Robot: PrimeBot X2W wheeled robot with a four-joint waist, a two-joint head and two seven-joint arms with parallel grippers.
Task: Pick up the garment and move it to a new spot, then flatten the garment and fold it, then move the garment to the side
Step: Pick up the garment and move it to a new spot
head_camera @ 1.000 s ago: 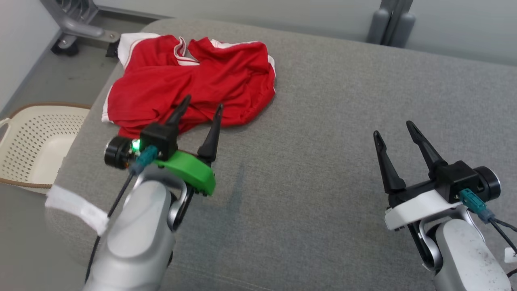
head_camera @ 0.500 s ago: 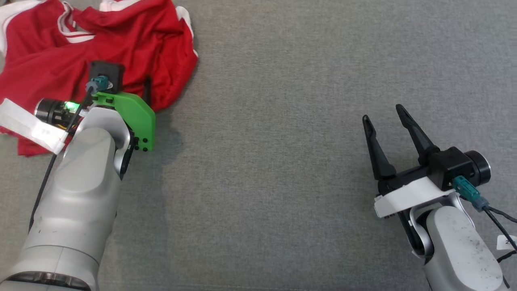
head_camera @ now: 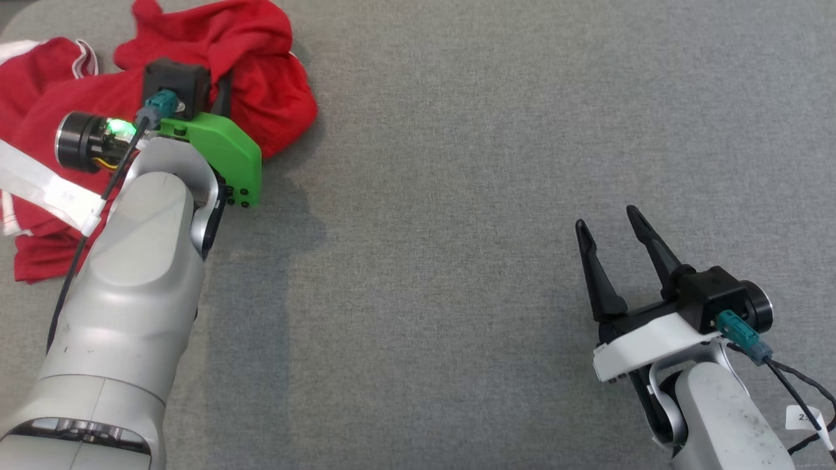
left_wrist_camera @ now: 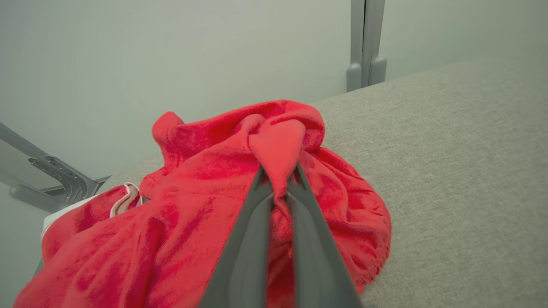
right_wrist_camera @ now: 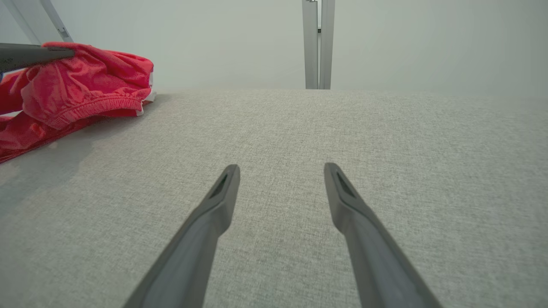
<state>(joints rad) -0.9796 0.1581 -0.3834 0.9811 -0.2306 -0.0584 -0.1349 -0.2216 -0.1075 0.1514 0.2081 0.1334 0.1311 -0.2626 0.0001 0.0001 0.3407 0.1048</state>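
Step in hand: the first one, picking up the garment (head_camera: 277, 91); judged from a pinch in place while most of the cloth lies on the surface (head_camera: 470, 196)
Garment: red with white trim; bunched in a loose heap at the far left of the grey surface; one fold drawn up above the rest
Left end effector (left_wrist_camera: 277, 177): fingers pressed together on that raised fold, near the heap's right-hand side; a tongue of red cloth pokes out past the tips
Right end effector (head_camera: 607, 219): fingers spread, nothing between them; low over bare surface at the right, well apart from the garment
Progress: early, by my reading; the move to a new spot, flattening, folding and setting aside are not yet done
Next move calls for: a lift high enough for the hanging cloth to come free of the surface; then a carry toward the open middle, where both arms can reach
Risk: the pinch holds only a narrow fold, so a quick pull may let it slip; trailing cloth may drag and twist
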